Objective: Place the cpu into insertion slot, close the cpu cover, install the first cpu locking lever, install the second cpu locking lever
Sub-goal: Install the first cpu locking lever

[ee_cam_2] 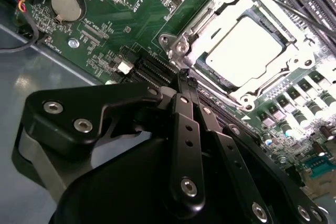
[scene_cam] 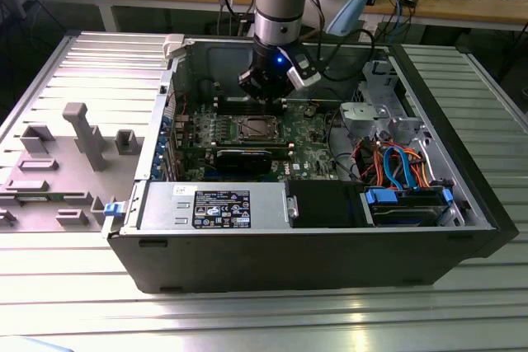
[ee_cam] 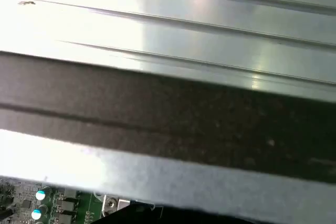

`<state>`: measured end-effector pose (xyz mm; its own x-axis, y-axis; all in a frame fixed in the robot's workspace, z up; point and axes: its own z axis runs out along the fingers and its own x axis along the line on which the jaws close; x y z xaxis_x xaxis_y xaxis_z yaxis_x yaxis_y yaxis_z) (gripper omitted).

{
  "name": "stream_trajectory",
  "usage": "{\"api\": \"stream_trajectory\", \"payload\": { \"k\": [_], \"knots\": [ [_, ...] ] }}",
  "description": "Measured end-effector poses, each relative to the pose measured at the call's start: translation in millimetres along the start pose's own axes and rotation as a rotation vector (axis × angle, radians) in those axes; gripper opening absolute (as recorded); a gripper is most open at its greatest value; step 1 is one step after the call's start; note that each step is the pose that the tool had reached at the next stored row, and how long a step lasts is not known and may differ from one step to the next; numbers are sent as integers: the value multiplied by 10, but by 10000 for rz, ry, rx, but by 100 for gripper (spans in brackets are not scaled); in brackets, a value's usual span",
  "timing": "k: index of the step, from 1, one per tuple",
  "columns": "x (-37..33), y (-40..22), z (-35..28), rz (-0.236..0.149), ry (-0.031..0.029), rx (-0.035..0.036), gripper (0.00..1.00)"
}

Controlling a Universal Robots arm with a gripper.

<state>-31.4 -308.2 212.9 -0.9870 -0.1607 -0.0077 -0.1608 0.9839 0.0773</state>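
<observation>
In the second wrist view the claw (ee_cam_2: 185,77) has its black linked fingers (ee_cam_2: 184,129) drawn together to a narrow tip with nothing between them; that tip sits at the corner of the insertion slot (ee_cam_2: 247,51), close to the silver frame, though whether it touches is not clear. In the exterior view the claw (scene_cam: 266,88) hangs just behind the socket inside the open computer case (scene_cam: 330,261).

The cpu (ee_cam_2: 247,45) already lies in the slot, its pale matte metal top flat and square. The cpu cover (ee_cam_2: 210,19) appears folded down around it, a thin bright steel frame with a square window and screw bosses at the corners. So the work seems to be at the locking levers. Judged from this, a good push comes from the pinched tip pressing a thin wire lever down and sideways under its hook, slowly, since the steel is springy and the tip could slip onto the green circuit board (ee_cam_2: 126,9) with its small components. Which lever is set, I cannot tell.

The case rests on a ribbed aluminium tabletop (scene_cam: 74,302).
</observation>
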Motion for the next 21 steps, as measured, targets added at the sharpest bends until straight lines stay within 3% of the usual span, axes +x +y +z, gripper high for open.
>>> {"api": "stream_trajectory", "payload": {
  "k": [9,15,21],
  "knots": [
    [38,-253,-18,0,10,1,11],
    [69,-480,-35,0,18,-3,11],
    [87,-628,-49,1,21,-3,11]
  ]
}}
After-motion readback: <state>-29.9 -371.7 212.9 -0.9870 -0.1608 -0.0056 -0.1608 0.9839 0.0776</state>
